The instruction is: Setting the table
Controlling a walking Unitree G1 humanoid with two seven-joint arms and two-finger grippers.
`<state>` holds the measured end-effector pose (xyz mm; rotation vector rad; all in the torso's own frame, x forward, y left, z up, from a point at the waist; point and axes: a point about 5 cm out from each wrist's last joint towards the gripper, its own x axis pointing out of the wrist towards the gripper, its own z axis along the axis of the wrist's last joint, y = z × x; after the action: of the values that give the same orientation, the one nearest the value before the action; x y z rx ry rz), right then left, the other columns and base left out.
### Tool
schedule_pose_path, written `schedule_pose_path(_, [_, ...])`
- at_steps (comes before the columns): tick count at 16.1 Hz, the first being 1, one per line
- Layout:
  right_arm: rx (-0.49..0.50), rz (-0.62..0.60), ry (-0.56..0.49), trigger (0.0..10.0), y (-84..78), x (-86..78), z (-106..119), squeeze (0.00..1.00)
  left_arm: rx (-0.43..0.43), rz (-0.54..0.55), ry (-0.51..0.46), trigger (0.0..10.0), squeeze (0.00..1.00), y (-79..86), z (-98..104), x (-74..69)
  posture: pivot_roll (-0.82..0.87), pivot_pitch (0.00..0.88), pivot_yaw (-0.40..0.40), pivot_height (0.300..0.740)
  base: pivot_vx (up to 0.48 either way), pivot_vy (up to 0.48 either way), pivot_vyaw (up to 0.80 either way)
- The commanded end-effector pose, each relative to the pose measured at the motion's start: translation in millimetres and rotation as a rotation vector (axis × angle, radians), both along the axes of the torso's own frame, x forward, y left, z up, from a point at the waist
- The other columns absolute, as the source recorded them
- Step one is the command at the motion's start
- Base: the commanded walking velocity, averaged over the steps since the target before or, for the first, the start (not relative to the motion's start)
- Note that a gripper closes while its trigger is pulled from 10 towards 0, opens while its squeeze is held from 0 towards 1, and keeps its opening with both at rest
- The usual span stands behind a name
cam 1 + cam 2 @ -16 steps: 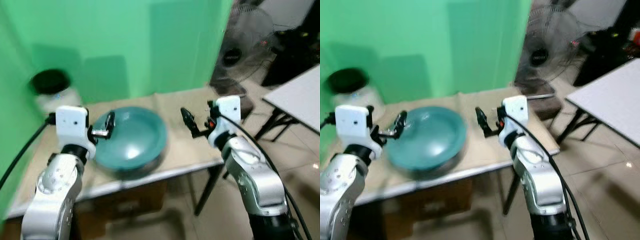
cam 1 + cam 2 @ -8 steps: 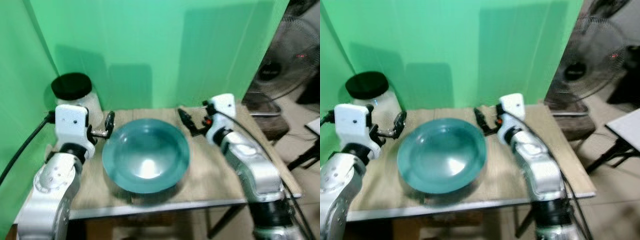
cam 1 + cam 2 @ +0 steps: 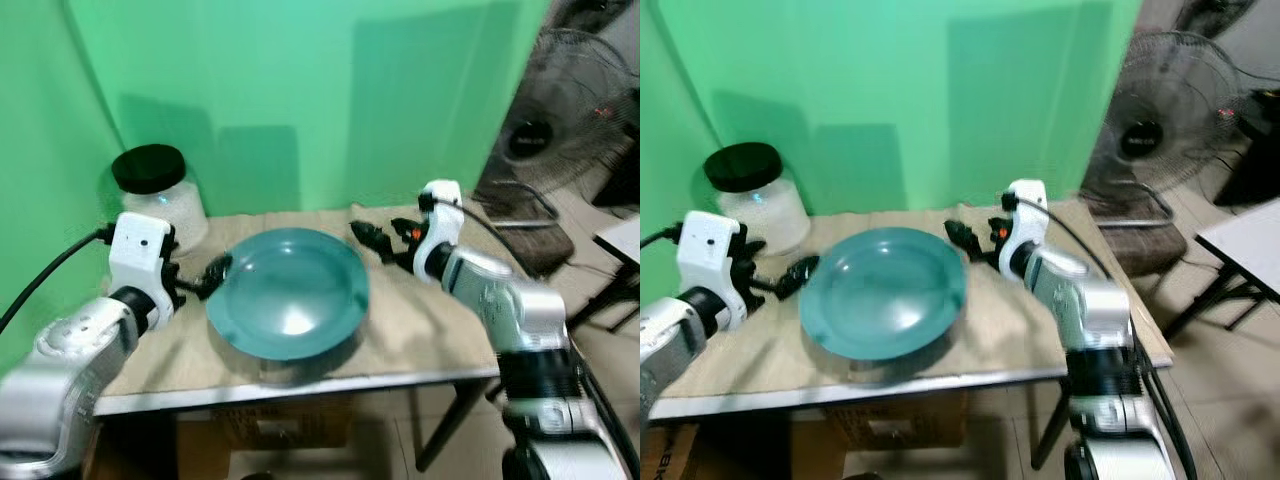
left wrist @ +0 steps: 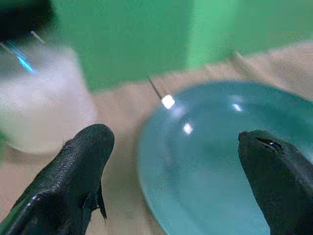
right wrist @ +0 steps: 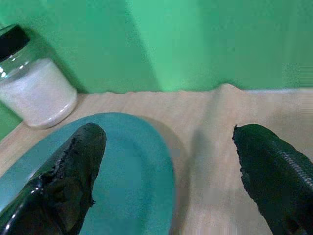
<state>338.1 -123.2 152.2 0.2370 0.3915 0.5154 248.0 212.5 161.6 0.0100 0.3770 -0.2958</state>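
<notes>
A round teal plate [image 3: 288, 300] lies in the middle of a small table covered by a beige cloth [image 3: 430, 330]. My left gripper [image 3: 214, 271] hovers at the plate's left rim. In the left wrist view its fingers [image 4: 83, 161] stand wide apart, open, with the plate's edge [image 4: 205, 161] between them. My right gripper [image 3: 368, 237] sits at the plate's far right rim, also open. The right wrist view has its fingers [image 5: 73, 166] spread over the plate [image 5: 127, 171] and cloth. Neither holds anything.
A glass jar of white grains with a black lid [image 3: 155, 195] stands at the table's back left, against the green wall. A floor fan [image 3: 565, 100] is at the right, a white table corner [image 3: 1240, 240] beyond it. A cardboard box [image 3: 270, 425] sits under the table.
The camera has swung left and centred on the table. Both arms have dropped lower, and the grippers stay open beside the plate's rim.
</notes>
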Motion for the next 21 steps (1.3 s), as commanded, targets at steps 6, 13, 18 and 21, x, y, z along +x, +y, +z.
schedule_pose_path(6, [-0.048, 0.089, 0.177, 10.0, 9.4, -6.3, -13, 0.00, -0.252, 0.178, 0.184, 10.0, 0.00, 34.8, -13, -2.4, 0.01, 0.006, 0.056, 0.740, 0.000, 0.000, 0.00])
schedule_pose_path(13, [0.004, 0.210, 0.324, 10.0, 18.0, -23.9, -16, 0.00, -0.471, 0.148, 0.308, 10.0, 0.00, 24.8, -29, -10.9, 0.02, 0.035, 0.060, 0.740, 0.000, 0.000, 0.00])
schedule_pose_path(18, [0.090, 0.283, 0.369, 10.0, 27.3, -33.9, -11, 0.00, -0.571, 0.079, 0.369, 10.0, 0.00, 15.7, -36, -17.9, 0.03, 0.050, 0.058, 0.740, 0.000, 0.000, 0.00])
schedule_pose_path(21, [0.135, 0.352, 0.388, 10.0, 34.1, -41.7, -8, 0.00, -0.595, 0.072, 0.390, 3.1, 0.00, 15.5, -40, -18.1, 0.03, 0.045, 0.059, 0.740, 0.000, 0.000, 0.00])
